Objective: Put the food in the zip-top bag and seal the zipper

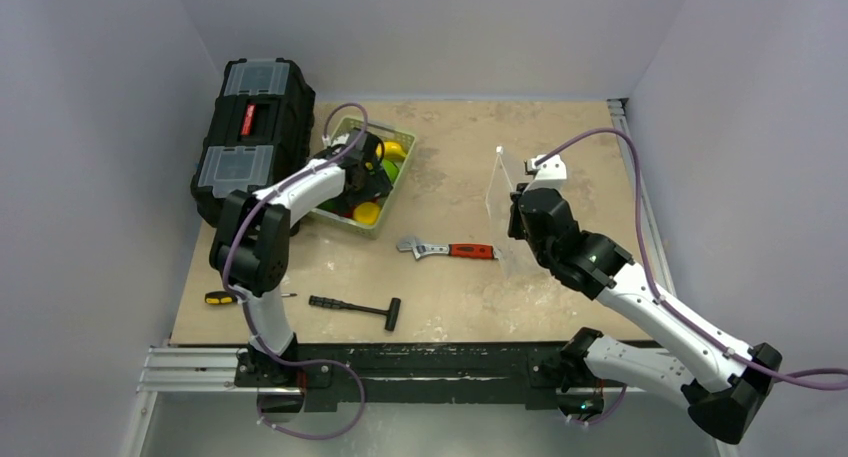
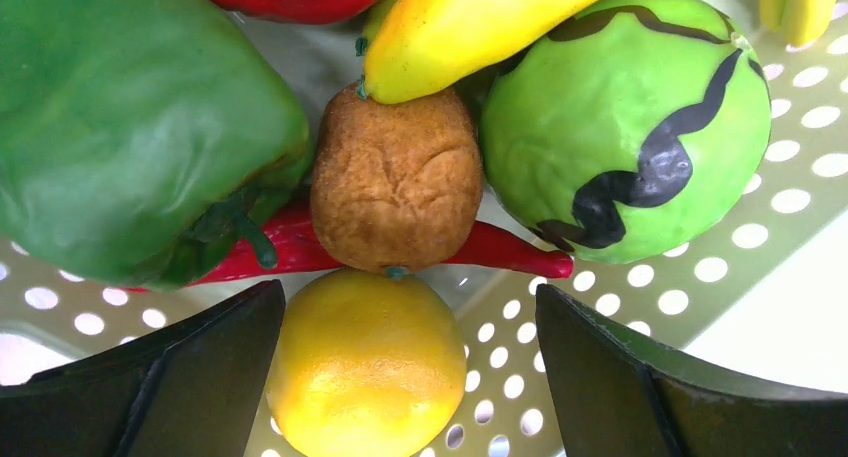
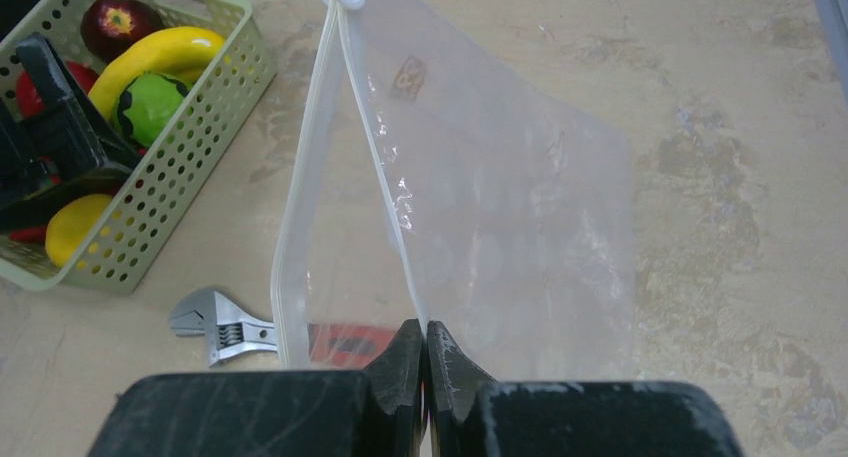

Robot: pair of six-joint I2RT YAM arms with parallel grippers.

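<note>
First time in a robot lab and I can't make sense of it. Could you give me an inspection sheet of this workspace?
Surface: tan table, stained and worn.
Job's things: food all in the basket; bag upright, looks empty, zipper open.
Clutter: wrench, hammer, screwdriver, toolbox.
Claws: left claw open over a lemon in the basket; right claw shut on the bag's edge.
Cables: purple cables loop along both arms.
Surroundings: grey walls; metal rail at the near edge.
</note>
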